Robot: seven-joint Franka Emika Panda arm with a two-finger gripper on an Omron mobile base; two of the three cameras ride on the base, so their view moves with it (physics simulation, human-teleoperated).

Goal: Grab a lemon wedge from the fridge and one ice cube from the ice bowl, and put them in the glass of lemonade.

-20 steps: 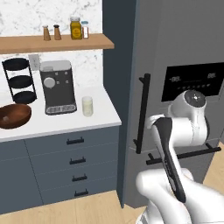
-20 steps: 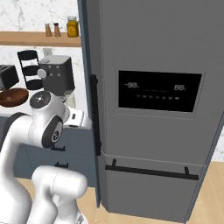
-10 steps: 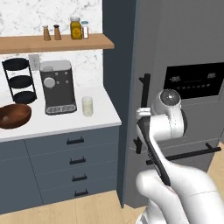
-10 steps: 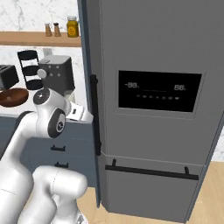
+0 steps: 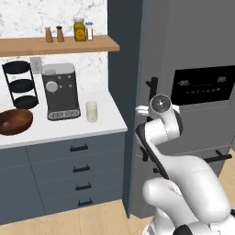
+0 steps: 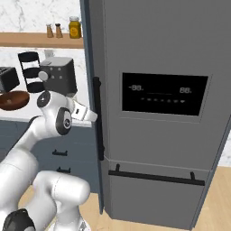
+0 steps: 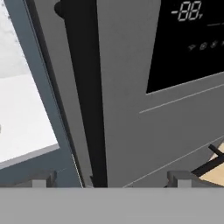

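The fridge (image 6: 158,58) stands with its door shut, so the lemon wedge is hidden. My gripper (image 6: 94,116) is open and points at the fridge's tall black bar handle (image 6: 97,118), close to it at mid height. In the hand view the handle (image 7: 85,87) runs up between my fingertips (image 7: 42,179), and the gripper (image 7: 109,180) touches nothing. The glass of lemonade (image 5: 92,111) stands on the white counter (image 5: 69,131) by the coffee machine. The ice bowl (image 5: 13,121) sits at the counter's left end; the ice cube is too small to make out.
A black coffee machine (image 5: 59,91) and a three-tier black rack (image 5: 20,85) stand behind the bowl, with a toaster (image 6: 8,79) further left. A wooden shelf (image 5: 59,45) above carries jars and shakers. Grey drawers (image 5: 78,167) sit under the counter. A horizontal black bar (image 6: 153,177) crosses the fridge's lower door.
The arm has swung forward and left toward the fridge's vertical handle, bringing the hand close to it. The jaws have stayed open. The door has not moved.
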